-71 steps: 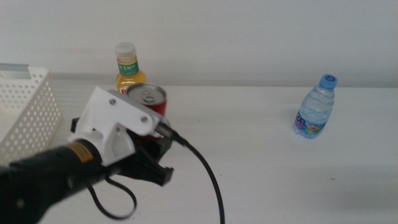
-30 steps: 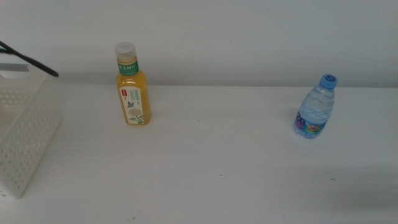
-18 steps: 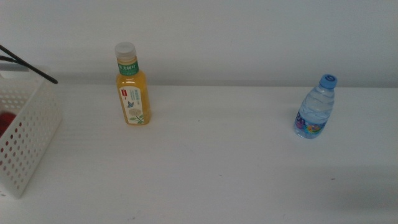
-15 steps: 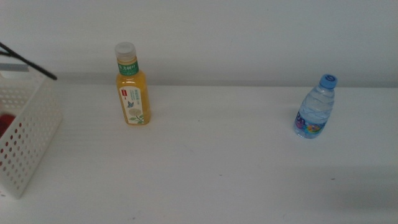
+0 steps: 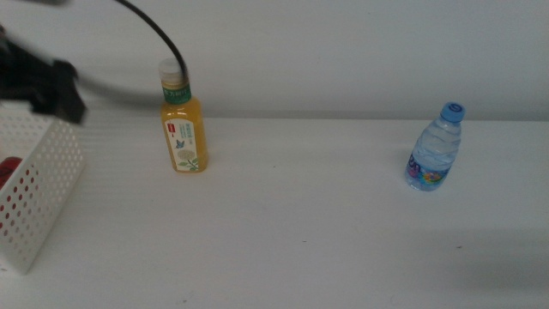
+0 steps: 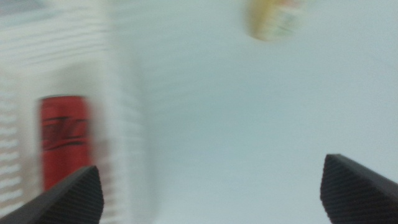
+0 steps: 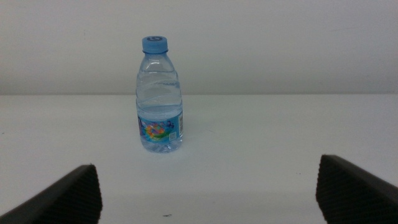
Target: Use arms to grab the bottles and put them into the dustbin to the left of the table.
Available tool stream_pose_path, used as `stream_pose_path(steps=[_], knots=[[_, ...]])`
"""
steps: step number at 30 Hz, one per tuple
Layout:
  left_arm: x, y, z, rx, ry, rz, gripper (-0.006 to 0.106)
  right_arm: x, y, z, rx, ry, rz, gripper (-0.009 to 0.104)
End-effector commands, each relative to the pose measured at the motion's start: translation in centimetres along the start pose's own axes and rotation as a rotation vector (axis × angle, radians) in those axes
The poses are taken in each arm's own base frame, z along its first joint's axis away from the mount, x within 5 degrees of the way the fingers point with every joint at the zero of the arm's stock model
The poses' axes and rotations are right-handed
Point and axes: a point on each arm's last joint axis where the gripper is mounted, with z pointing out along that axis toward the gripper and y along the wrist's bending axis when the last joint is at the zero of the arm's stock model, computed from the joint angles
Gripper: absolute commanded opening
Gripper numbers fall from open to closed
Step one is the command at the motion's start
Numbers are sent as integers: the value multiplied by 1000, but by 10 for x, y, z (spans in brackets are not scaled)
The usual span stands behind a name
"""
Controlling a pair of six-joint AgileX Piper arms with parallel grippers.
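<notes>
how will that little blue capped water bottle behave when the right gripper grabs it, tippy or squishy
The water bottle looks nearly full, so probably fairly heavy for its size and steady upright. Its thin, ribbed clear walls will likely give a little under the jaws. A push high near the cap could still tip it, and on its side it would probably roll.

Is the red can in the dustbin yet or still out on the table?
In. The red can lies inside the white dustbin; red shows through the wall holes in the middle view.

Can (image 6: 62, 142) lies in the dustbin (image 5: 39, 202), left of both standing bottles (image 5: 182, 120).
</notes>
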Motion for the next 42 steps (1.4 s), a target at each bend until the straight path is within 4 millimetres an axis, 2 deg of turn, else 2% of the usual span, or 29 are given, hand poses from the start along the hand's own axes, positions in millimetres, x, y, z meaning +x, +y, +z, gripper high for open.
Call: stream_pose_path(steps=[1, 5, 12, 14, 17, 19, 24, 33, 42], knots=[[17, -29, -5, 32, -47, 70, 94, 14, 0, 3, 6, 34, -7, 92], [43, -57, 2, 62, -133, 145, 94, 14, 0, 3, 6, 34, -7, 92], [79, -74, 21, 118, -239, 136, 94, 14, 0, 3, 6, 34, -7, 92], [87, -77, 28, 90, -365, 157, 94, 14, 0, 3, 6, 34, -7, 92], [106, -81, 52, 38, -598, 180, 94, 14, 0, 3, 6, 34, -7, 92], [118, -82, 66, 50, -770, 131, 94, 14, 0, 3, 6, 34, -7, 92], [152, -79, 96, 85, -875, -4, 94, 14, 0, 3, 6, 34, -7, 92], [155, -79, 101, 87, -835, -6, 94, 14, 0, 3, 6, 34, -7, 92], [150, -84, 97, 94, -917, 110, 94, 14, 0, 3, 6, 34, -7, 92]])
